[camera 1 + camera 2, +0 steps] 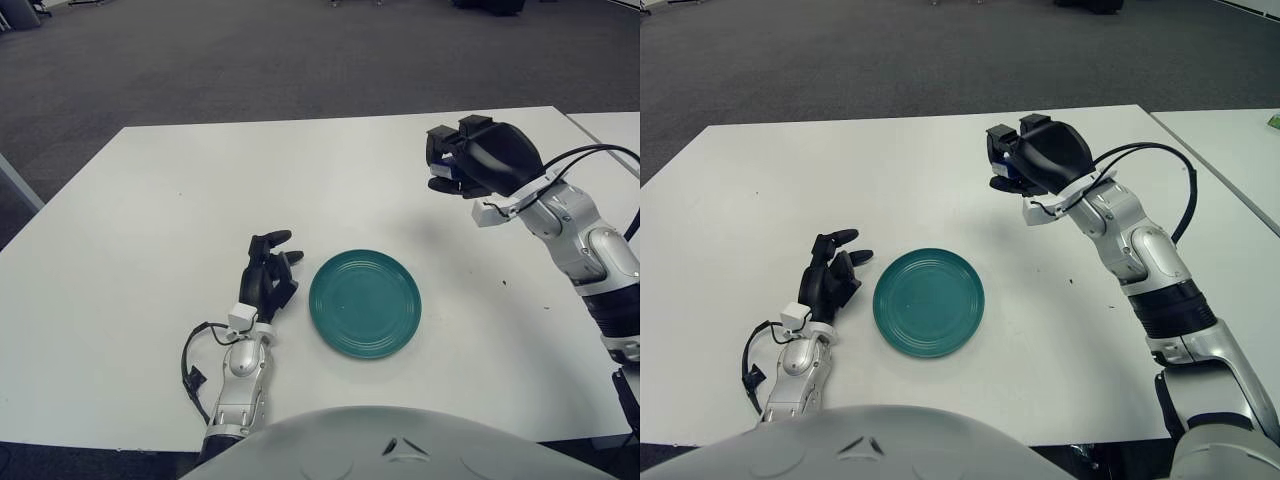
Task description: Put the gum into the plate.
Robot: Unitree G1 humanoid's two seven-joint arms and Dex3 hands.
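**Gum in hand, plate waiting**

The right hand (1025, 160) is raised above the white table (150, 220), beyond and to the right of the teal plate (365, 303), with its three fingers curled around a small blue object — the gum (1007, 168), judging by the task. Only a sliver of blue shows between the dark fingers, so the pack's shape cannot be made out. The hand is clear of the tabletop, which suits carrying: held high, the gum will not drag or catch on the surface on the way over.

The plate lies bare near the robot's front edge of the table, roughly central, well apart from the loaded hand. The left hand (270, 272) shows just beside the plate's left rim, fingers loosely spread and holding nothing (it seems to have no part in this step, and it sits clear of the dish).

As a judgement, the pick-up is done and the carry comes next — the right arm needs to swing inward and toward the body, lower over the plate, then release. Letting go too high risks the gum bouncing off the shallow rim.
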